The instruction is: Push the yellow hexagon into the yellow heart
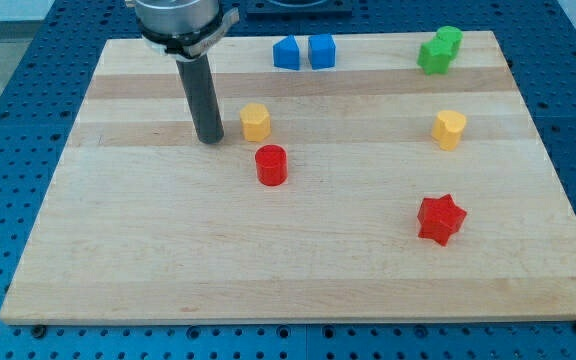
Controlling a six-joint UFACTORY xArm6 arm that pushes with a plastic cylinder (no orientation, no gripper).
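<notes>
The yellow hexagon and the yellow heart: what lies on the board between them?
Nothing: in the camera view the wood between the yellow hexagon and the yellow heart is bare. My tip stands at the hexagon's left.

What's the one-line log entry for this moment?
tip: view's left of yellow hexagon, small gap | yellow heart: far to view's right, apart | red cylinder: below hexagon | push: not yet made

We see bare board between the yellow hexagon [255, 121] and the yellow heart [449, 129], well apart to the hexagon's right. The red cylinder [271, 165] stands just below and slightly right of the hexagon, under that lane. Our tip [209, 138] sits close on the hexagon's left; two blue blocks [303, 52] lie well above it.
</notes>
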